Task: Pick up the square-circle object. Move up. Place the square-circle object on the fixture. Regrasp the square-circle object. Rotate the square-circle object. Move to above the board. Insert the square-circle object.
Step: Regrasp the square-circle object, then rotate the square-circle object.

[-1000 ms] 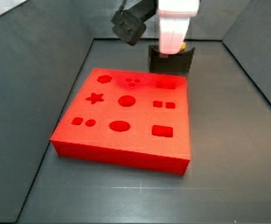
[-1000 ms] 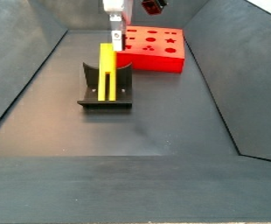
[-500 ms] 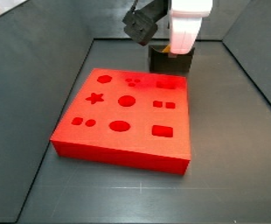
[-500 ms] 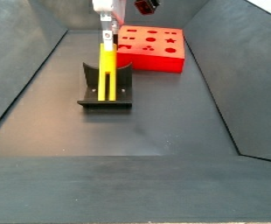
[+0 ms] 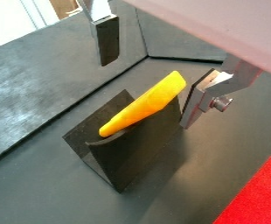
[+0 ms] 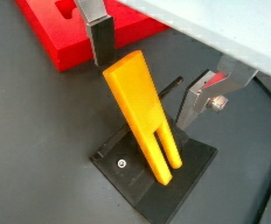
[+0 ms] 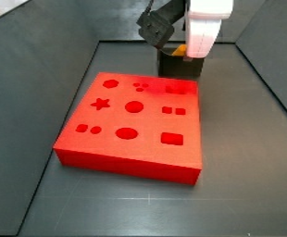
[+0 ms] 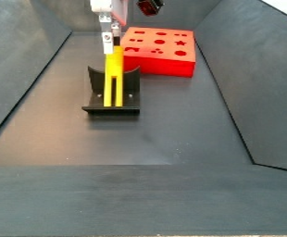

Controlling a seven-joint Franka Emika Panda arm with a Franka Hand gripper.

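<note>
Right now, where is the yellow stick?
The square-circle object stands leaning in the fixture, beside the board in a side view. The open gripper hangs around its top, not touching.

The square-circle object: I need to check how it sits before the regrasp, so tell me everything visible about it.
The square-circle object is a slim, flat yellow bar, plastic-looking, with a slot splitting its lower end into two prongs and an orange tint on one edge. It leans tilted in the dark fixture, prongs down on the base plate, beside the red board. The gripper is open around its upper end; both silver fingers stand clear of it, so only the fixture touches it.
</note>
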